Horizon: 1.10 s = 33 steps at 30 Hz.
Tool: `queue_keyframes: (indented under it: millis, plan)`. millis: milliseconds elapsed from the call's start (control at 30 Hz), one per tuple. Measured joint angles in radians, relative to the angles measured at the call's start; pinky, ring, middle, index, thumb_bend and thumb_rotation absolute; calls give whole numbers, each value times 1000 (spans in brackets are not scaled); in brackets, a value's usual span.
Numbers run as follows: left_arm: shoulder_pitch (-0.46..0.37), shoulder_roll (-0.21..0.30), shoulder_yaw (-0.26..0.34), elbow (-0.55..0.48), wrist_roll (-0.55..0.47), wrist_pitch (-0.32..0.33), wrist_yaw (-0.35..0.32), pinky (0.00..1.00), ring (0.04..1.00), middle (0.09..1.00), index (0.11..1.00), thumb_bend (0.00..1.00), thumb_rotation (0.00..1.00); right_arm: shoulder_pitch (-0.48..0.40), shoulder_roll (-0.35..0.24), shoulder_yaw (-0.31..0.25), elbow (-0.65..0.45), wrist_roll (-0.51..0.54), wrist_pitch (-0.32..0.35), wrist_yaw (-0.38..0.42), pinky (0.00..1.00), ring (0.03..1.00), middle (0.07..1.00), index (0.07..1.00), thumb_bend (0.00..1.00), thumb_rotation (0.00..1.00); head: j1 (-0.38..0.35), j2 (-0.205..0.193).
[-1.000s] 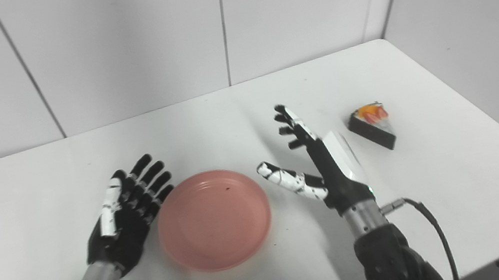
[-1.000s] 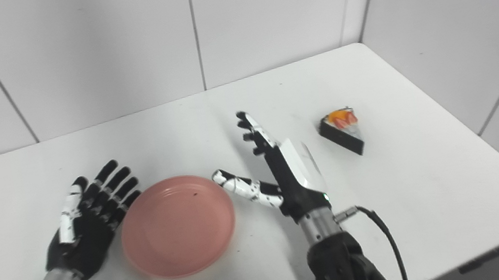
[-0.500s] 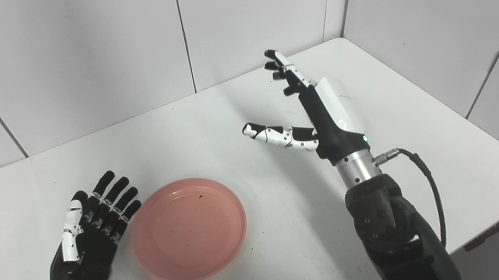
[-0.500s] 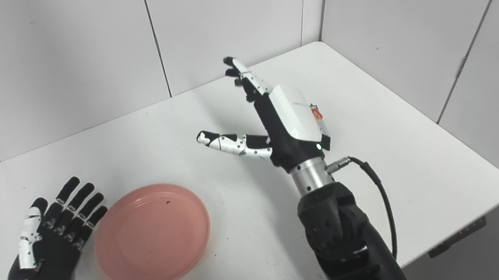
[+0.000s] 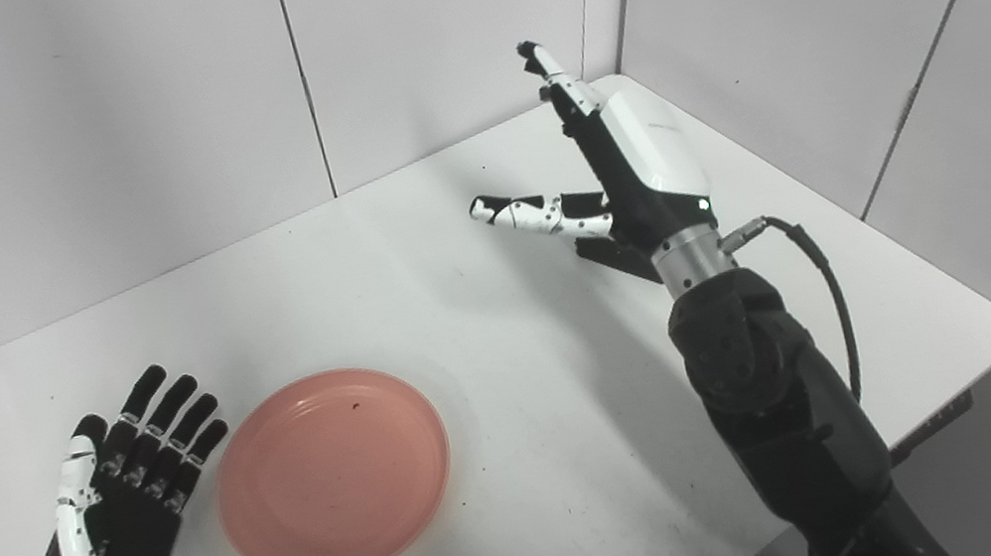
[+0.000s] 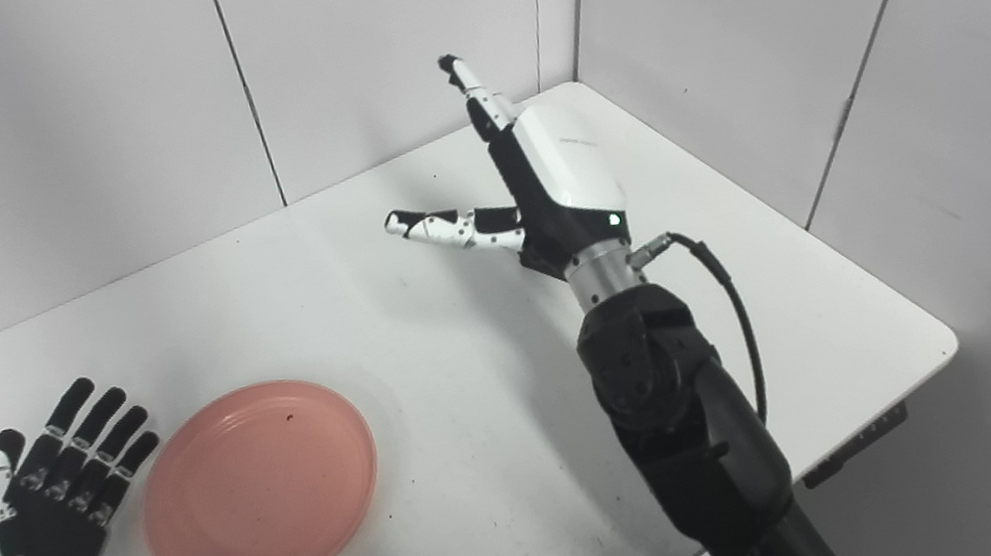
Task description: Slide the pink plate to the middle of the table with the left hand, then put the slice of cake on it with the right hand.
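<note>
Since the earlier frames the right hand [image 5: 629, 170] has risen and travelled toward the far right corner of the table, and the whole picture has shifted too, so the camera has turned as well. Now this hand is raised above the white table [image 5: 505, 337], its fingers stretched up and apart, its thumb [image 5: 535, 213] pointing to the left; it holds nothing. The back of the hand is a smooth white shell with a small grey print that is too small to read, and a little green light glows near the wrist. A black cable leaves the metal wrist in a loop.

The slice of cake [image 5: 614, 253] is almost fully hidden: only a dark wedge shows on the table just under the palm, in the left eye view.

The left hand [image 5: 117, 512] lies low at the near left, palm up, black fingers spread and empty, with white segments on the thumb. Its fingertips are just beside the left rim of the pink plate [image 5: 333, 472], apparently not touching. The plate is round, shallow and matte, with a tiny dark speck inside, and it is left of the table's middle, well apart from the right hand.
</note>
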State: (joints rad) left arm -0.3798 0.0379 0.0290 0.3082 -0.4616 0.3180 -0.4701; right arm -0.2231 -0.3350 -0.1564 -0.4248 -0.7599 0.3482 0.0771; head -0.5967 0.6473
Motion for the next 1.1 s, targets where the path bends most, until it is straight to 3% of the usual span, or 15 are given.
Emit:
queue_keyframes:
  millis: [200, 533, 833, 1100]
  plan:
    - [0, 1, 1, 2, 0, -3, -2, 910, 893, 898, 896, 431, 1000, -12, -48, -4, 55, 2, 3, 2, 668, 860, 958, 976, 928, 608, -2, -2]
    - [-3, 1, 5, 6, -1, -3, -2, 903, 893, 900, 894, 424, 1000, -50, -94, 3, 169, -16, 70, 26, 624, 866, 987, 993, 961, 630, -3, -5]
    - [-2, 1, 7, 4, -1, -3, -1, 903, 887, 894, 889, 422, 1000, -76, -122, -8, 290, -114, 119, 144, 648, 912, 1000, 1000, 978, 617, -3, -3]
    - [0, 1, 9, -2, -1, -3, 7, 900, 884, 891, 884, 425, 1000, -85, -126, -16, 365, -146, 119, 157, 667, 912, 1000, 995, 987, 617, -6, -2]
